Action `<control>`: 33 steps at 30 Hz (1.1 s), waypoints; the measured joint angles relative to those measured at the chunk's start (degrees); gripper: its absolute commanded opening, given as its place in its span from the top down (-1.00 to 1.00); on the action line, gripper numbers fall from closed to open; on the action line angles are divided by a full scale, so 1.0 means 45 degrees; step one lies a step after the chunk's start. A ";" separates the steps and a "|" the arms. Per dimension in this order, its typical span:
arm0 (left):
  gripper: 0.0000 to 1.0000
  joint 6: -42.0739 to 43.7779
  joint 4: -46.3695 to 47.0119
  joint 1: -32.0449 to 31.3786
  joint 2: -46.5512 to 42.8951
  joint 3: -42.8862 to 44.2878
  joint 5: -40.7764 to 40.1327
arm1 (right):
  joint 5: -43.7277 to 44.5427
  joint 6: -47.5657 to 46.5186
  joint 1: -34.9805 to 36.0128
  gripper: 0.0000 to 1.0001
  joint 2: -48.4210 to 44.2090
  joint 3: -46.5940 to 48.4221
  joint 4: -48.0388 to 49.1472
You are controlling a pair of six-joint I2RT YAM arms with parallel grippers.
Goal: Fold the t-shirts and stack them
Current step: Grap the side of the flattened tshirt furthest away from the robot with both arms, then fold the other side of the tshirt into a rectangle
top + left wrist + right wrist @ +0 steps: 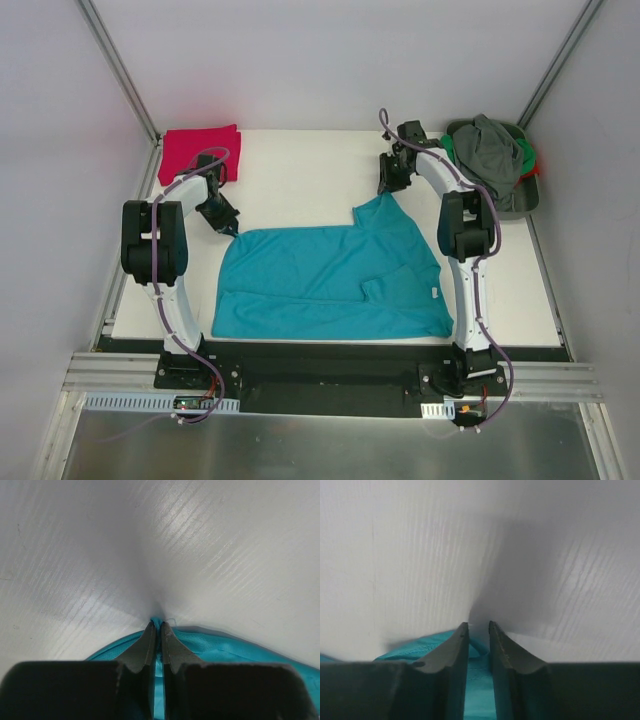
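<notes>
Teal shirt (320, 280) lies spread on the counter (300, 170), middle to near side, partly doubled over, with its white label (435, 292) at the near right. Red shirt (198, 150) is already folded and sits at the far left corner, well apart from the teal one. Bin (530, 203) at far right holds a grey garment (488, 150) and other clothes.

Left gripper (226, 222) is down at the teal shirt's far left corner. The wrist view shows the jaws pressed together with the cloth edge pinched between them, so it is gripping the teal shirt. Right gripper (392, 186) is down at the far right corner. Its jaws stand slightly apart with teal cloth between the fingers (457, 647). Can't tell if it has the cloth clamped or only straddles it.

Step, as a judgement: grasping both far corners of the teal shirt for a fold. Red looks done, teal is not folded, nothing is stacked.

Next move calls for a firm pinch on the right corner first. Then both arms should lift together, keep the far edge taut, and carry it toward the near edge to lay it flat. Uneven lift or a weak right grip would likely drop a corner or skew the fold. Stacking onto the red shirt comes later.
</notes>
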 measured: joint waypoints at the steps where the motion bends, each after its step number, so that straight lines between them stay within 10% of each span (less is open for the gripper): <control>1: 1.00 0.0000 0.0000 0.0005 0.0000 0.0000 0.0019 | -0.0073 -0.0053 -0.0005 0.66 0.0000 -0.0010 -0.0063; 10: 1.00 0.0039 -0.0010 0.0000 -0.0029 -0.0005 0.0452 | -0.1015 -0.0427 -0.0010 0.99 -0.0350 -0.0811 0.0321; 33: 1.00 0.0029 0.1224 -0.0277 -0.5809 -0.5275 0.0996 | -0.3419 0.0291 0.0597 0.99 -1.1958 -1.4324 0.5348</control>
